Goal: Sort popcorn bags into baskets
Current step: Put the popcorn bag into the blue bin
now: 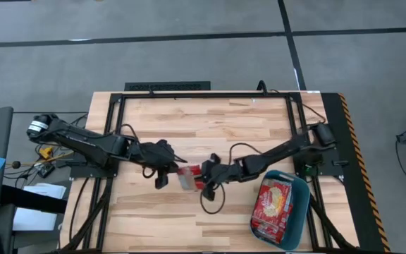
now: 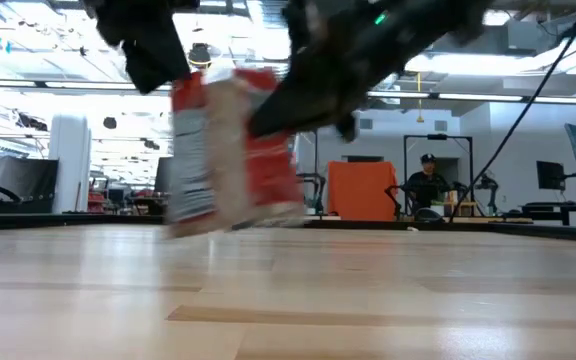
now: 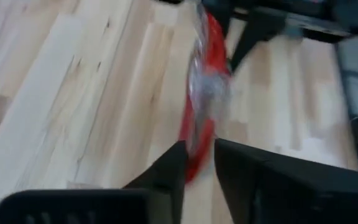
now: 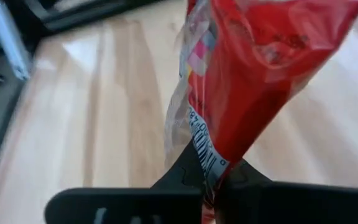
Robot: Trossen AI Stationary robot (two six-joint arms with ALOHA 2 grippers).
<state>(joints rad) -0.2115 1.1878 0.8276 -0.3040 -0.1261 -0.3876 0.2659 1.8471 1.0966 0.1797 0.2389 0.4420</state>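
One popcorn bag [image 1: 187,176] is hanging above the middle of the table [image 1: 189,120], held between the two arms, clear of the wood in the low view, where it [image 2: 233,150] is standing roughly upright and blurred. The right gripper [image 4: 210,180] is pinching the bag's crimped bottom edge, fingers pressed together on the film next to the barcode strip; the red packet [image 4: 253,68] is fanning out away from that wrist camera. In the overhead shot the right gripper [image 1: 206,173] is sitting at the bag's right side, arm reaching in from the table's right edge. The left gripper [image 1: 166,173] is sitting at the bag's left side; in its wrist view the left gripper [image 3: 199,163] is showing fingers slightly apart with the bag's red edge [image 3: 202,118] running into the narrow gap, so whether it's actually gripping or just straddling, I can't tell. The teal basket [image 1: 303,204] is sitting at the table's front right corner, well apart from the held bag, with more red popcorn bags [image 1: 273,204] lying flat inside.
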